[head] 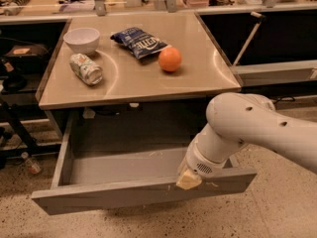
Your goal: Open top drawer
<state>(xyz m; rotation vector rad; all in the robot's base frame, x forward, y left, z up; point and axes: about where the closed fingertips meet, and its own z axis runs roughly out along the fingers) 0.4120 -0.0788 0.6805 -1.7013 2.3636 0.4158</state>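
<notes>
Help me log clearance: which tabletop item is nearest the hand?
The orange, the round fruit farthest right; the bowl, can and chip bag lie farther left. The hand is at the open top drawer's front panel.

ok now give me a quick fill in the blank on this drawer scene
1. The top drawer is ____, its tray pulled out from under the table.
2. The gripper sits at the drawer's ____ panel.
3. The can beside the bowl lies on its ____.
4. Seen by the camera, the orange is to the ____ of the chip bag.
Missing words: open; front; side; right.
</notes>
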